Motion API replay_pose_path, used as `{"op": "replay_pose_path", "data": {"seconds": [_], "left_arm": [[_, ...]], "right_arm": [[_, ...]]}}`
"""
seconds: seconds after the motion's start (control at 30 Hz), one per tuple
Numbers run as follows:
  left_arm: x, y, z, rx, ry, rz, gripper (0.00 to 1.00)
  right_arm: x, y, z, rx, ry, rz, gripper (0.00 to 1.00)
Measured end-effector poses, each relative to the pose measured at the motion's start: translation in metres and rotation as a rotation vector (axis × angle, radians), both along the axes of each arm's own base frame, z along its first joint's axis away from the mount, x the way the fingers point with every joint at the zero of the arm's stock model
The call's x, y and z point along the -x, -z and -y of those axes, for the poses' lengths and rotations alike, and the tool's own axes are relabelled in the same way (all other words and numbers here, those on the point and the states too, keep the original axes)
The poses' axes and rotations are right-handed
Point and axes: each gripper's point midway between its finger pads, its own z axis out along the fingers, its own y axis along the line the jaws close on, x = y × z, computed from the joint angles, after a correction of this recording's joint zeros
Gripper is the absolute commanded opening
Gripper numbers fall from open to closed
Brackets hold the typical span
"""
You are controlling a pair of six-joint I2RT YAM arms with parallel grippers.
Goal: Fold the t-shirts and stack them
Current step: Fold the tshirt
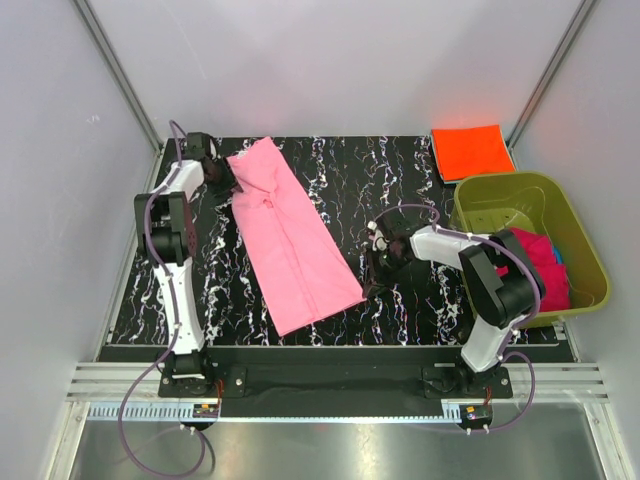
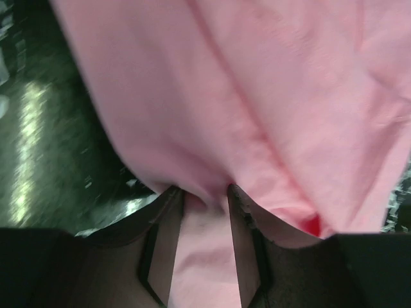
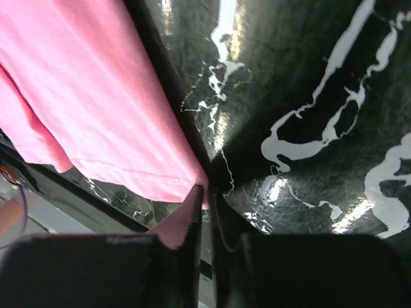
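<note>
Left end effector (image 2: 205,191) half-open; right (image 3: 207,192) pinching pink t-shirt (image 1: 295,240)

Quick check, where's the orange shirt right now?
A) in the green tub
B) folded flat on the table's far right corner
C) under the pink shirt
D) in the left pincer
B: the orange shirt lies folded flat on the far right corner of the table, just behind the green tub.
</note>
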Motion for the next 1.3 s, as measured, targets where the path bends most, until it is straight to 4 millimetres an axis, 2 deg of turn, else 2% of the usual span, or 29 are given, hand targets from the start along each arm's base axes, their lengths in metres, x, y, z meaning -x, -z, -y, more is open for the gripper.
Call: {"op": "replay_pose_path", "data": {"seconds": [0.1, 0.3, 0.4, 0.57, 0.77, 0.93, 1.03, 1.13, 1.23, 1.3], "left_arm": [[-0.015, -0.002, 0.005, 0.022, 0.021, 0.027, 0.42], [-0.030, -0.003, 0.025, 0.077, 0.098, 0.060, 0.44], [-0.031, -0.004, 0.041, 0.093, 0.139, 0.068, 0.44], [-0.027, -0.005, 0.078, 0.132, 0.216, 0.072, 0.45], [-0.024, -0.006, 0.144, 0.231, 0.356, 0.107, 0.45], [-0.019, -0.008, 0.175, 0.299, 0.411, 0.117, 0.45], [-0.019, -0.008, 0.175, 0.311, 0.409, 0.116, 0.45], [-0.020, -0.007, 0.163, 0.307, 0.379, 0.109, 0.47], [-0.015, -0.009, 0.134, 0.210, 0.317, 0.078, 0.49], [0.005, -0.014, 0.110, 0.126, 0.272, 0.033, 0.49]], "right_arm": [[0.004, 0.002, 0.000, -0.007, 0.020, -0.005, 0.01], [0.015, 0.001, 0.002, -0.028, 0.089, 0.010, 0.00], [0.026, 0.001, 0.003, -0.036, 0.126, 0.014, 0.00], [0.046, 0.000, 0.001, -0.030, 0.167, 0.008, 0.00], [0.057, -0.007, 0.002, -0.028, 0.230, 0.010, 0.00], [0.069, -0.010, -0.001, -0.029, 0.265, 0.002, 0.00], [0.078, -0.010, -0.006, -0.023, 0.261, -0.004, 0.00], [0.082, -0.014, -0.011, -0.031, 0.261, -0.002, 0.00], [0.080, -0.015, -0.011, -0.032, 0.273, 0.005, 0.00], [0.079, -0.015, -0.011, -0.028, 0.278, 0.010, 0.00]]}}
